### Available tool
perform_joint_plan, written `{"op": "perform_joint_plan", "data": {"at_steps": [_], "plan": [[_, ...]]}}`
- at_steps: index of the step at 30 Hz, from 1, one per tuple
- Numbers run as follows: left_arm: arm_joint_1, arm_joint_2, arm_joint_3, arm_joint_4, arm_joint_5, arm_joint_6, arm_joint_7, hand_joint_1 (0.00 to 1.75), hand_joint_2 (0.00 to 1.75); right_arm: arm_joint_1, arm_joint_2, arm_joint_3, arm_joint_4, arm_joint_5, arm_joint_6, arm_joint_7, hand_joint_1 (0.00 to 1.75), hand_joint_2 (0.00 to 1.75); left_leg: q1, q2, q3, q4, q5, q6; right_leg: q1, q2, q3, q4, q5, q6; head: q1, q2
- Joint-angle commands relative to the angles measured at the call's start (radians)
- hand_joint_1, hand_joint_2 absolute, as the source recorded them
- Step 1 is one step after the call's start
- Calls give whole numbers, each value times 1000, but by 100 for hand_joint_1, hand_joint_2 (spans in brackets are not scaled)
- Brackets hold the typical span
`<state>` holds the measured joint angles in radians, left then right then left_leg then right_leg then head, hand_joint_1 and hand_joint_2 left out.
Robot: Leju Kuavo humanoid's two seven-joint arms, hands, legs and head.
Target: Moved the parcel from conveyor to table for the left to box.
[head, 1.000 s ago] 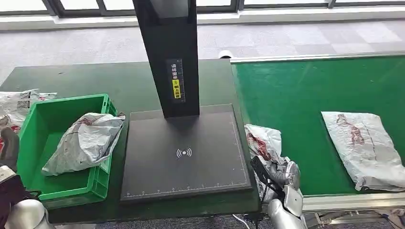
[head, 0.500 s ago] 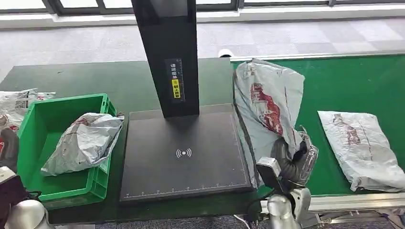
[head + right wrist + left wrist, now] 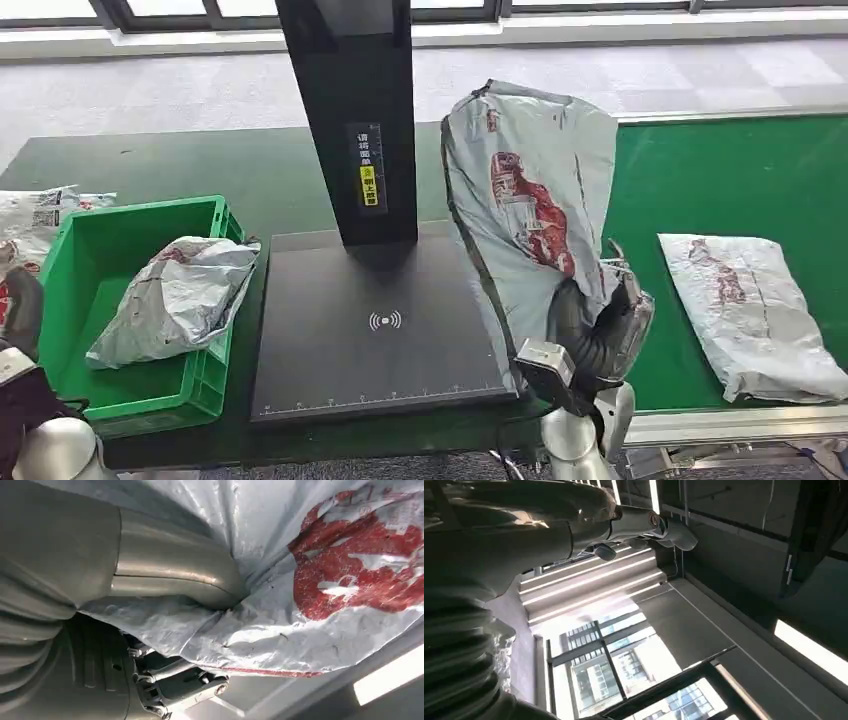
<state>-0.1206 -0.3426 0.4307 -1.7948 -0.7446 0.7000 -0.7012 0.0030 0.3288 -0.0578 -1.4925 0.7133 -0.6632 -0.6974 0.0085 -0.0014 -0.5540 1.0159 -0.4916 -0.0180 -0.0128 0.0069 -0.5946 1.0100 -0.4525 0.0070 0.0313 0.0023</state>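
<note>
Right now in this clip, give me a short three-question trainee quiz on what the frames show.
1. True or false: the right hand holds a grey parcel raised above the surfaces.
2. What lies in the green bin? A) nothing B) a grey parcel C) a box
3. Fill in: one more parcel lies flat on the green ____.

Key: 1 true; 2 B, the binned parcel; 3 conveyor.
</note>
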Motion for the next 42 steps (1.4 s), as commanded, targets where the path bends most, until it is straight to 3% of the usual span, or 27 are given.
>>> {"op": "perform_joint_plan", "data": {"at_steps": [1,7,14,26,27,28,42], "plan": [[2,-6,-51,65,-3,-2,3,0,175,-47,-38,193,241,67,79,50,175,175,0,3,4,-3,1,0,1,2,3,-3,2,-1,0,0],[2,-6,-51,65,-3,-2,3,0,175,-47,-38,193,241,67,79,50,175,175,0,-1,2,-2,1,0,0,-1,2,-2,0,0,0,0],[-12,-6,-55,68,-10,-2,3,0,175,-193,-18,231,543,197,115,139,175,175,1,1,1,-1,1,0,1,1,1,-1,1,0,0,0],[20,-6,-61,46,6,-2,3,0,175,-196,-21,221,608,234,88,169,175,175,0,0,1,-2,1,0,0,0,1,-1,0,0,0,0],[23,-6,-59,46,4,-2,3,0,175,-197,-19,217,616,244,87,185,14,175,0,1,2,-3,1,0,0,0,2,-3,1,0,0,0],[24,-6,-60,46,3,-2,3,0,175,-196,-20,218,615,246,84,183,0,175,0,0,1,-2,1,0,0,0,1,-2,1,0,0,0],[10,-6,-78,65,-2,-2,3,0,175,-186,-33,185,584,249,70,193,0,175,0,-2,1,-2,2,0,0,-2,1,-2,0,0,0,0]]}}
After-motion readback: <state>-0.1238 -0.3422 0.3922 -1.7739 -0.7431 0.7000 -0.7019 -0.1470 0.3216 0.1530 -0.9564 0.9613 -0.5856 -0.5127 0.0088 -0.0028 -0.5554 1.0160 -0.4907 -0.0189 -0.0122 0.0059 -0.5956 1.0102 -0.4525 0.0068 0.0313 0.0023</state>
